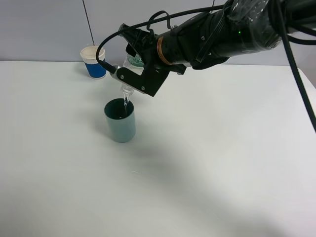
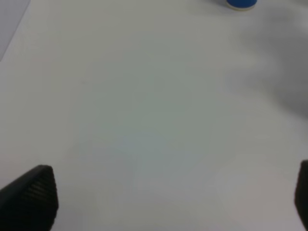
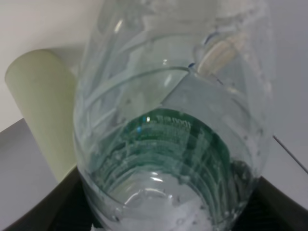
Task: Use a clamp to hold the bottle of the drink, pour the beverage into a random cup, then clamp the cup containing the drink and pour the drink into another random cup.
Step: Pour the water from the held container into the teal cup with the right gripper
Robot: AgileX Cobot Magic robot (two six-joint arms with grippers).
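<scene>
Toward the far left corner of the white tabletop [image 1: 222, 148], the right hand [image 1: 131, 64] clamps a tilted clear plastic bottle [image 3: 168, 120] mid-body, pouring into a dark teal cylindrical cup [image 1: 120, 121]. The bottle is judged thin-walled, light, crushable and slippery; a moderate mid-body grip is advised. The left hand [image 2: 166, 197] is spread wide and empty.

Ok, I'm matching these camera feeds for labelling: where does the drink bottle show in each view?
Exterior high: the bottle is left of centre in the upper half, tipped in the right end effector, pouring into the teal cup.
Left wrist: not in it.
Right wrist: the bottle fills most of the picture, close up.
Shared landmark: the blue cup, by the far table edge in exterior high, cut off at the frame's edge in left wrist.
</scene>
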